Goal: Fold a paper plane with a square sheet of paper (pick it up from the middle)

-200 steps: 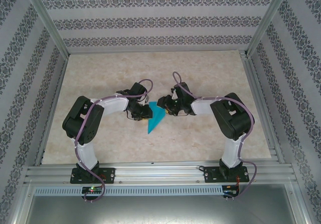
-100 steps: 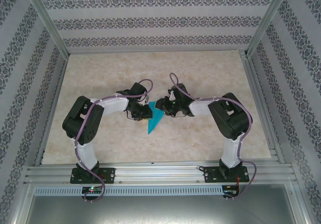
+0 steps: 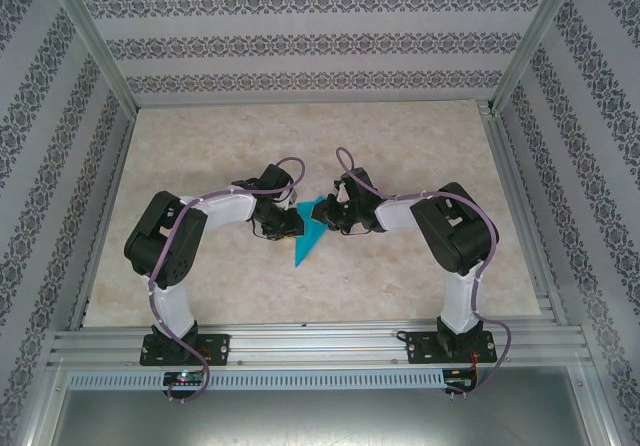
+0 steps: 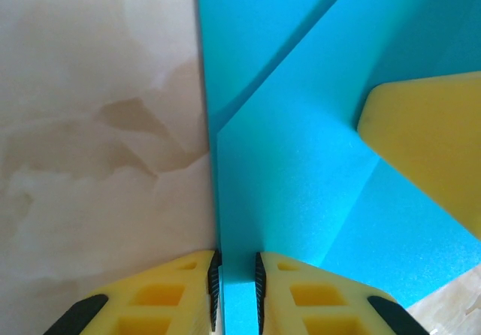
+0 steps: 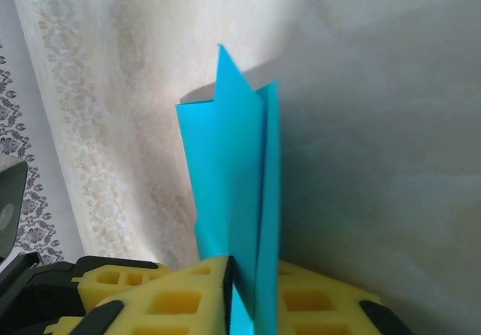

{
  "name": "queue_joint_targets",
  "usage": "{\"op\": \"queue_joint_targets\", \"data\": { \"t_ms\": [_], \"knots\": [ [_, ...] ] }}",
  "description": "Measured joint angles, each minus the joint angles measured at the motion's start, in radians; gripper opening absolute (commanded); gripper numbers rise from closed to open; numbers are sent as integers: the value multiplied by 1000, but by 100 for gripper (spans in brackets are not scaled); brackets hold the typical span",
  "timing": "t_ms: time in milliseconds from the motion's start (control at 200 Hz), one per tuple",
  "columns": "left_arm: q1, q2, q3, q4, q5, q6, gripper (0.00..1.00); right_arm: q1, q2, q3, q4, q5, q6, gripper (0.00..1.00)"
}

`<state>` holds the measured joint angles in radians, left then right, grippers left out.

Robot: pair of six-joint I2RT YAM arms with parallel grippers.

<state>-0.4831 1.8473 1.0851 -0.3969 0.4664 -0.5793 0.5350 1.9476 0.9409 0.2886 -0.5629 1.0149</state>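
The square sheet of paper, turquoise-blue and folded into a narrow pointed shape, lies mid-table between my two arms. My left gripper is at its left edge; in the left wrist view the jaws are shut on a thin edge of the paper, which shows diagonal creases. My right gripper is at the upper right part. Seen from the right wrist, those jaws pinch the folded layers of the paper, which stand upright to a pointed tip. One yellow right fingertip rests on the paper.
The beige marbled table is bordered by an aluminium frame at the near edge and patterned walls on three sides. The arm bases stand at the near rail.
My right gripper has moved slightly left onto the paper and its jaws have closed on the folded layers, raising the paper's upper part. The left arm and its grip are unchanged.
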Motion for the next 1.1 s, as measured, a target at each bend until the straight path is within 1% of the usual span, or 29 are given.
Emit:
{"op": "queue_joint_targets", "data": {
  "t_ms": [85, 170, 325, 435, 535, 639, 739, 804, 889, 964, 1039, 1099],
  "knots": [
    [0, -2, 0, 0, 0, -3, 24, 0, 0, 1, -1, 0, -3, 9],
    [0, -13, -10, 1, -5, -5, 25, 0, 0, 5, -8, 0, -12, 8],
    [0, -94, -62, 4, -41, -24, 29, -1, -23, 11, -62, 9, -53, 7],
    [0, -184, -89, 11, -93, -36, 31, -8, -82, 26, -169, 34, -117, 7],
    [0, -276, -116, 18, -163, -47, 31, -15, -160, 82, -335, 101, -217, 7],
    [0, -365, -152, 23, -246, -63, 31, -16, -240, 188, -544, 230, -340, 7],
    [0, -439, -198, 25, -334, -88, 32, -10, -291, 306, -740, 404, -449, 8],
    [1, -481, -229, 26, -387, -108, 34, 6, -306, 377, -868, 549, -505, 7],
    [2, -534, -266, 24, -455, -137, 39, 49, -301, 449, -1012, 730, -560, 7],
    [6, -581, -292, 20, -510, -167, 43, 94, -282, 495, -1117, 859, -588, 7],
    [11, -623, -309, 14, -563, -192, 45, 132, -245, 528, -1192, 953, -602, 7],
    [15, -653, -321, 10, -601, -210, 46, 158, -205, 547, -1233, 1006, -603, 7]
  ]
}}
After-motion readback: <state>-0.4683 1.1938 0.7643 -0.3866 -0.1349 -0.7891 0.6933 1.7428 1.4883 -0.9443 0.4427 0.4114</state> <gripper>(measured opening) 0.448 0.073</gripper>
